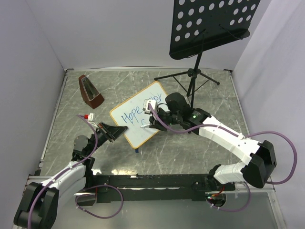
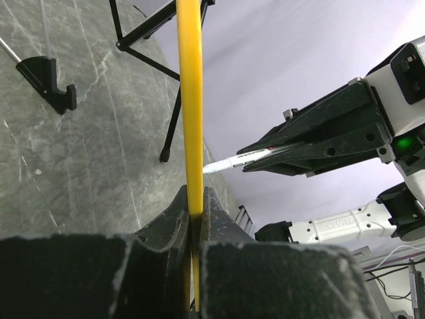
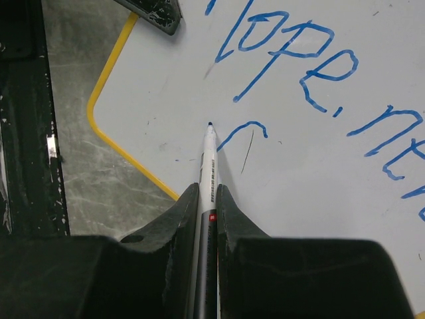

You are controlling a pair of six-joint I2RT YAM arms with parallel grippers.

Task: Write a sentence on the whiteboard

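Observation:
The whiteboard (image 1: 135, 125) stands tilted mid-table, its thin frame yellow in the wrist views. My left gripper (image 1: 114, 132) is shut on the board's left edge; in the left wrist view the frame (image 2: 190, 100) runs up from between my left gripper's (image 2: 194, 196) closed jaws. My right gripper (image 1: 152, 119) is shut on a white marker (image 3: 208, 174), whose blue tip is at the board face (image 3: 319, 193). The blue sentence (image 3: 299, 60) reads "Hope ne…" on the first line. A short curved stroke (image 3: 242, 131) starts a second line beside the tip. The marker also shows in the left wrist view (image 2: 222, 163).
A black perforated music stand (image 1: 209, 24) on a tripod (image 1: 193, 76) stands behind the board. A brown metronome-like object (image 1: 90, 90) sits at the back left. A small red-and-white piece (image 1: 87, 116) is mounted at my left wrist, left of the board. One black board foot (image 2: 50, 76) rests on the table.

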